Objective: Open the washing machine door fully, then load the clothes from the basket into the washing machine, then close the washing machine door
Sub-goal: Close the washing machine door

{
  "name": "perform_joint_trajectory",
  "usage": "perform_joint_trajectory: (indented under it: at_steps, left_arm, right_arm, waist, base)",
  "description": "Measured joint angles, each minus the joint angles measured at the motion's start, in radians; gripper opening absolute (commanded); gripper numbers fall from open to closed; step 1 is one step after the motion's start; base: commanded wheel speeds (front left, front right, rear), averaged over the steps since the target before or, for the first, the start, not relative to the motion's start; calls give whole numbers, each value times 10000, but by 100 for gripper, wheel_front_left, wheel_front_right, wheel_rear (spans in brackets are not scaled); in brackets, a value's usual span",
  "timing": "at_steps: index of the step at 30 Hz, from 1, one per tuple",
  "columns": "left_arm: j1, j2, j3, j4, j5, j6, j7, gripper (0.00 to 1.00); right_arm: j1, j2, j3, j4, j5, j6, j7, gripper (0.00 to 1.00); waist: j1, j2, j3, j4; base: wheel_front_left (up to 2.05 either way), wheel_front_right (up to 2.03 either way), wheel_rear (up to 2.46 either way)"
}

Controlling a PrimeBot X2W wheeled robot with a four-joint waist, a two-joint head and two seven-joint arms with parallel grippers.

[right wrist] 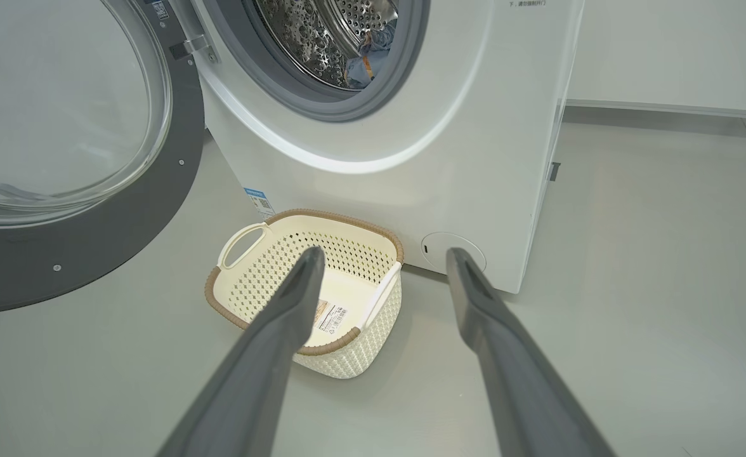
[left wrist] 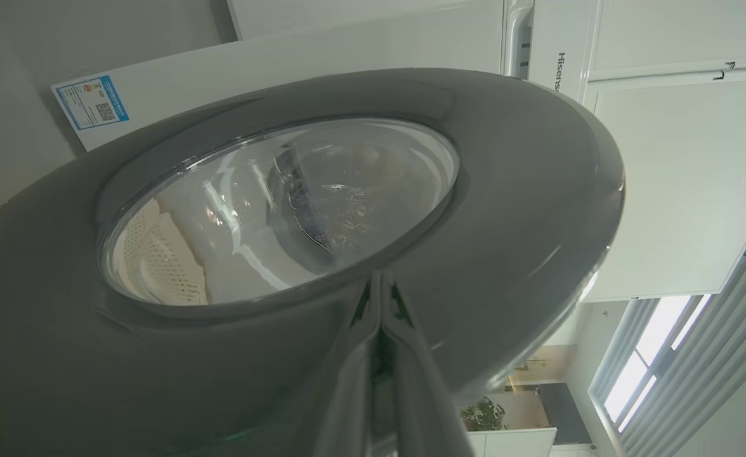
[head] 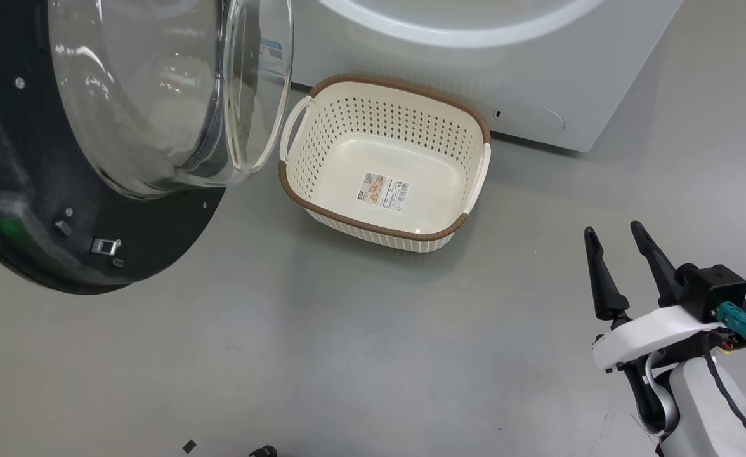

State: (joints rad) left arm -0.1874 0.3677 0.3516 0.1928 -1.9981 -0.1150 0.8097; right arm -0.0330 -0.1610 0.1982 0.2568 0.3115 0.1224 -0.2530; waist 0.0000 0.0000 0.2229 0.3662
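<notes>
The basket [head: 398, 84] is empty and the clothes [right wrist: 363, 60] are in the washer [right wrist: 474, 158], so only closing the door [head: 24, 209] is left. The left gripper [left wrist: 380, 279], shut on nothing, points at the door's outer rim (contact unclear) and must swing it home. The right gripper [head: 614, 230] hangs open near the basket.

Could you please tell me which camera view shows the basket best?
The head view: the basket shows almost whole, sticker inside. In the right wrist view a finger of the right tool crosses it; the left wrist view gives a distorted patch through the washing machine door.
</notes>
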Motion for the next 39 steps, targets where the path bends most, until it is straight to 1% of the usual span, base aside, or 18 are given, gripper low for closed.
perform_joint_trajectory:
  at_steps: [6, 14, 21, 26, 29, 34, 39]
  left_arm:
    - [143, -167, -326, -309, -50, 0, 408, 0]
    - [453, -428, -673, -867, -374, 0, 899, 0]
    - [454, -924, -1060, -1501, -541, -2, 1290, 0]
    - [453, -1133, -1313, -1749, -525, -4, 1312, 0]
    - [450, -1390, -1407, -1772, -523, -4, 1310, 0]
    - [444, -1411, -1515, -1881, -343, -35, 1285, 0]
    - [397, -1695, -1505, -2023, -236, -48, 951, 0]
  right_arm:
    - [0, 42, 52, 61, 38, 0, 0, 100]
    - [-2, 144, 142, 111, 54, 0, 0, 100]
    - [-2, 288, 150, 184, 109, 0, 0, 100]
    - [-4, 316, 144, 203, 127, 0, 0, 100]
    - [-5, 328, 142, 234, 128, 0, 0, 100]
    - [-26, 349, 148, 232, 128, 0, 0, 100]
    - [-78, 368, 128, 238, 128, 0, 0, 100]
  waist:
    - [0, 0, -46, -111]
    - [0, 0, -97, -490]
    - [0, 0, -124, -906]
    - [0, 0, -135, -1228]
    - [0, 0, -155, -1418]
    - [0, 0, -126, -1758]
    - [0, 0, -56, -2130]
  base:
    - [0, 0, 0]
    - [0, 0, 0]
    - [0, 0, 0]
    - [0, 0, 0]
    - [0, 0, 0]
    - [0, 0, 0]
    - [0, 0, 0]
